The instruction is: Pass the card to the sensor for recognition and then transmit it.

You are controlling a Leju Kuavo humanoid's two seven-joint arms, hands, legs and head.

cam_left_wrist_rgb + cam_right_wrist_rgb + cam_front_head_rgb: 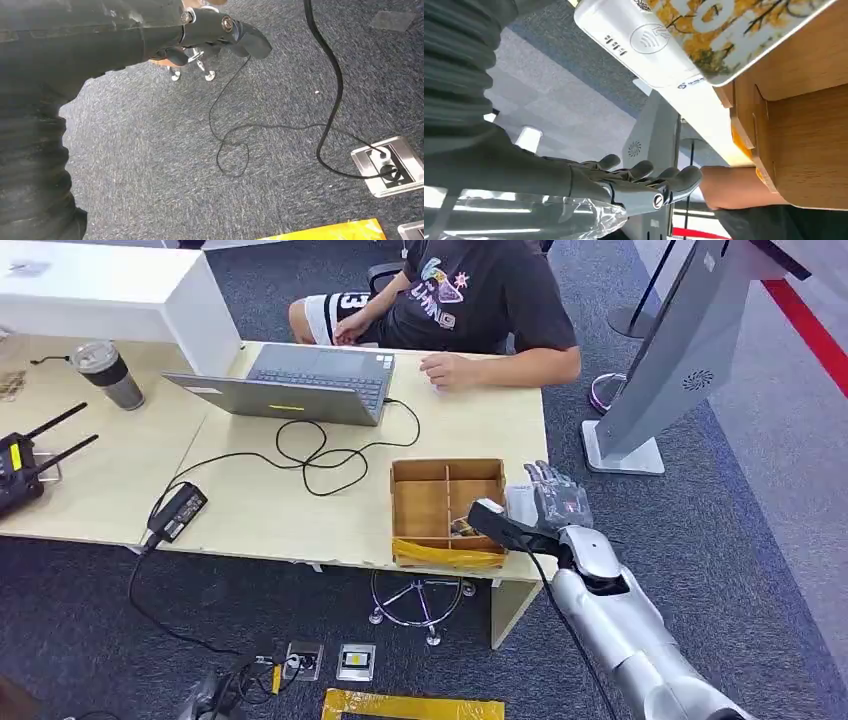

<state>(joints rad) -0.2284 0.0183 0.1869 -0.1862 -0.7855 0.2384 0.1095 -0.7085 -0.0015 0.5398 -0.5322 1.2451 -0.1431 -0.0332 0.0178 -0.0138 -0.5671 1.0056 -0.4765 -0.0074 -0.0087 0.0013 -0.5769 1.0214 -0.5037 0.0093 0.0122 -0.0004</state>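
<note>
A white sensor (520, 505) with a contactless mark lies at the table's right front corner, beside a wooden compartment box (445, 472). My right hand (555, 498) hovers over the sensor with its fingers stretched out, holding nothing. In the right wrist view the card (734, 35), printed with yellow leaves, lies across the edge of the box (804, 145) and overlaps one end of the sensor (649, 45). The right hand (644, 182) is apart from the card. A small coloured piece (463, 528) in the box may be the same card. My left hand (210, 32) hangs above the carpet, holding nothing.
A person sits across the table with a hand (450, 370) resting near the laptop (300, 380). A black cable (320, 455) and power brick (180, 510) cross the tabletop. A tumbler (108, 373) stands at the left. A grey kiosk stand (690, 360) rises to the right.
</note>
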